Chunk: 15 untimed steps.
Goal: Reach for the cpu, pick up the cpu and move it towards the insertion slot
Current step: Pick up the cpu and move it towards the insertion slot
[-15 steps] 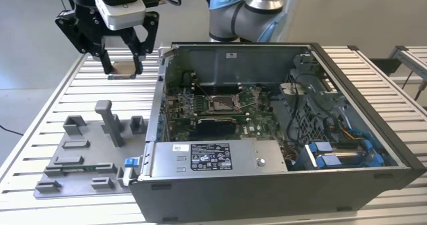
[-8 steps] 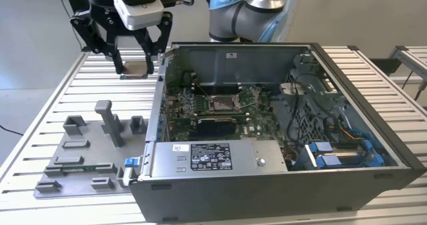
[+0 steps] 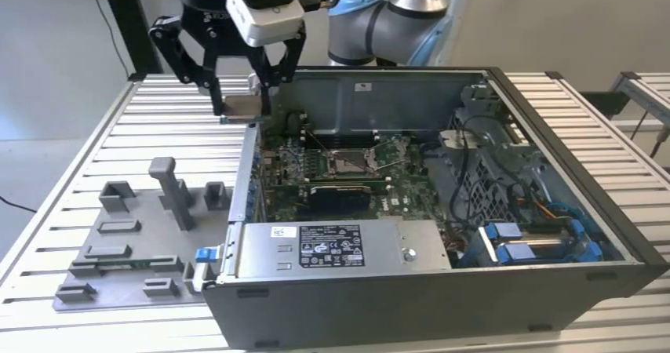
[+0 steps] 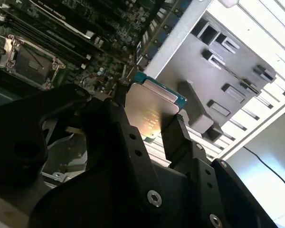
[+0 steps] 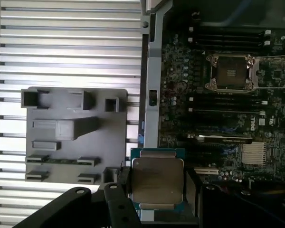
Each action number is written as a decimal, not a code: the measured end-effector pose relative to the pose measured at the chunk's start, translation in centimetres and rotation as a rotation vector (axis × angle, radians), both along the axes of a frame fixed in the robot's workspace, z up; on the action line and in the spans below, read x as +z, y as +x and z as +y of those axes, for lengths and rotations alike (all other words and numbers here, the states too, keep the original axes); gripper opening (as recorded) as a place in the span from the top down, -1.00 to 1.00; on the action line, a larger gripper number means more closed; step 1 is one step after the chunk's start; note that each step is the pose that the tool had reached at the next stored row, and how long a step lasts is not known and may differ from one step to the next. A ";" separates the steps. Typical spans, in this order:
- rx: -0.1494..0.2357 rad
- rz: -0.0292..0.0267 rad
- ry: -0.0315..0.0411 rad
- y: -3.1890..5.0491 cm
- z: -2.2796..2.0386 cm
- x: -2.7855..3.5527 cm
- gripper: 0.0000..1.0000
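The cpu, a thin square chip with a silvery face and green edge, hangs in the air above the slatted table, just outside the computer case's wall at the exterior view's left. My gripper is shut on it, a black finger on each side. In both wrist views the cpu sits flat between the fingers. The insertion slot, a silver-framed socket with a brownish centre, lies on the motherboard inside the case, also seen as the insertion slot in both wrist views.
The open computer case holds the motherboard, a power supply at the front and blue cables at the exterior view's right. A grey plastic fixture tray with upright blocks lies on the slatted table beside the case.
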<state>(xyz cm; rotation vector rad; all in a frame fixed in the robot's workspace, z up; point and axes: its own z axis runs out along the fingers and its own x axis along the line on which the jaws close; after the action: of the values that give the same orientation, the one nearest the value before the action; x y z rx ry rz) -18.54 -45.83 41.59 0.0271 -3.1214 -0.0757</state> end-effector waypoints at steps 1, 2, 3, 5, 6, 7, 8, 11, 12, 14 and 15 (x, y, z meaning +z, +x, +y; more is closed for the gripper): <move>0.000 0.0000 0.0001 0.25 0.00 0.00 1.00; 0.000 0.0000 0.0000 0.52 0.00 0.00 1.00; 0.000 0.0000 0.0000 0.83 0.00 0.00 1.00; 0.000 0.0000 0.0000 1.41 0.00 0.00 1.00; 0.000 0.0000 0.0000 1.69 0.00 -0.01 1.00; 0.000 0.0000 0.0000 1.91 0.00 -0.01 1.00; 0.000 0.0000 0.0000 2.14 0.00 -0.01 1.00; 0.000 0.0000 0.0000 2.92 0.00 -0.01 1.00; 0.000 0.0000 0.0000 3.24 0.00 -0.02 1.00; 0.000 0.0000 0.0000 3.88 0.00 -0.02 1.00; 0.000 0.0000 0.0000 4.20 0.00 -0.02 1.00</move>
<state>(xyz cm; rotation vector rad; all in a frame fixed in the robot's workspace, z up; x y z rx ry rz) -14.34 -45.83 41.57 0.0270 -3.1214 -0.0757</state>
